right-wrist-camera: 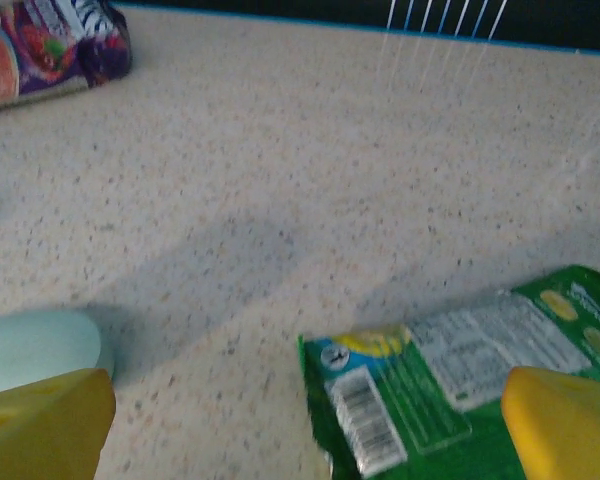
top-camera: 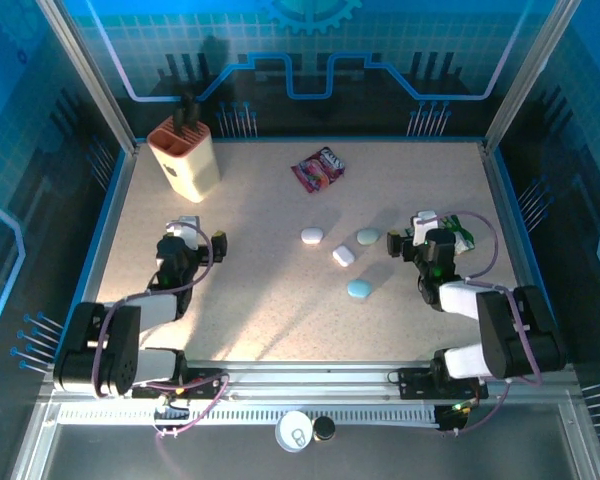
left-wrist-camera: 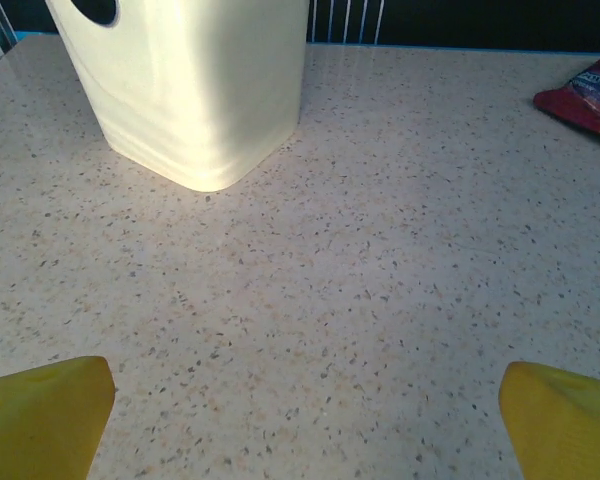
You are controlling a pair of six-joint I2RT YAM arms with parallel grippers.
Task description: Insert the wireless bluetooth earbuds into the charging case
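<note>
Several closed pebble-shaped charging cases lie mid-table: two white ones (top-camera: pixel 312 236) (top-camera: pixel 343 256), a pale teal one (top-camera: pixel 368 237) and a blue one (top-camera: pixel 359 290). The earbuds are out of view. My right gripper (top-camera: pixel 412 228) stands open just right of the teal case (right-wrist-camera: pixel 35 350), low over the table, with a green packet (right-wrist-camera: pixel 460 385) lying between its yellow fingers (right-wrist-camera: pixel 40 425). My left gripper (top-camera: pixel 200 230) is open over bare table (left-wrist-camera: pixel 310 300), well left of the cases, nothing between its fingertips (left-wrist-camera: pixel 40 415).
A cream slotted holder (top-camera: pixel 185 155) stands at the back left, ahead of the left gripper (left-wrist-camera: pixel 305 425). A red snack packet (top-camera: pixel 318 168) lies at the back centre. A white round object (top-camera: pixel 294 430) and a black cap (top-camera: pixel 324 428) sit beyond the near rail.
</note>
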